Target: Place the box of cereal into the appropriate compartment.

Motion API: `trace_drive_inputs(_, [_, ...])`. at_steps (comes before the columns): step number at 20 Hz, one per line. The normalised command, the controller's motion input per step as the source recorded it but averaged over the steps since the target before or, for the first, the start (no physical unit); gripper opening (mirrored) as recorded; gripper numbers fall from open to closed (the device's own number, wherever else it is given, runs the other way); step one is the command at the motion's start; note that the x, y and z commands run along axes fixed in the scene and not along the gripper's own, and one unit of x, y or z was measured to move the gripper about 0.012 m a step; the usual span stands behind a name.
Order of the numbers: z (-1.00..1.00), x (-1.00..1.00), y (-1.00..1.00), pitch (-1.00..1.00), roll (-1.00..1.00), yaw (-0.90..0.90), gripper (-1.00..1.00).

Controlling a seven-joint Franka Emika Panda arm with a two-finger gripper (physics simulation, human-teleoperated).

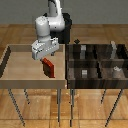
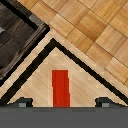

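The box of cereal (image 1: 48,67) is a small flat red box with darker edges. It stands tilted in the light wooden tray (image 1: 15,70), near the tray's side on the exterior view's right. My gripper (image 1: 46,57) hangs just above it. In the wrist view the box of cereal (image 2: 60,88) lies midway between the two fingertips (image 2: 21,102), with a wide gap on each side. My gripper (image 2: 61,102) is open and touches nothing. The box's near end is hidden under the gripper body.
A dark bin (image 1: 95,61) with several compartments stands beside the tray on the exterior view's right, holding small grey blocks (image 1: 84,73). One corner of the bin (image 2: 20,25) shows in the wrist view. Both containers stand on thin legs over a wooden floor (image 2: 100,30).
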Motion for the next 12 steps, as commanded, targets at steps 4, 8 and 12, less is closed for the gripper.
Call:
trace_drive_inputs(4, [-0.5,0.0,0.0,0.0,0.0,0.0,1.0])
trace_drive_inputs(8, [-1.0,0.0,0.0,0.0,0.0,0.0,1.0])
trace_drive_inputs(12, [-0.5,0.0,0.0,0.0,0.0,0.0,-1.0])
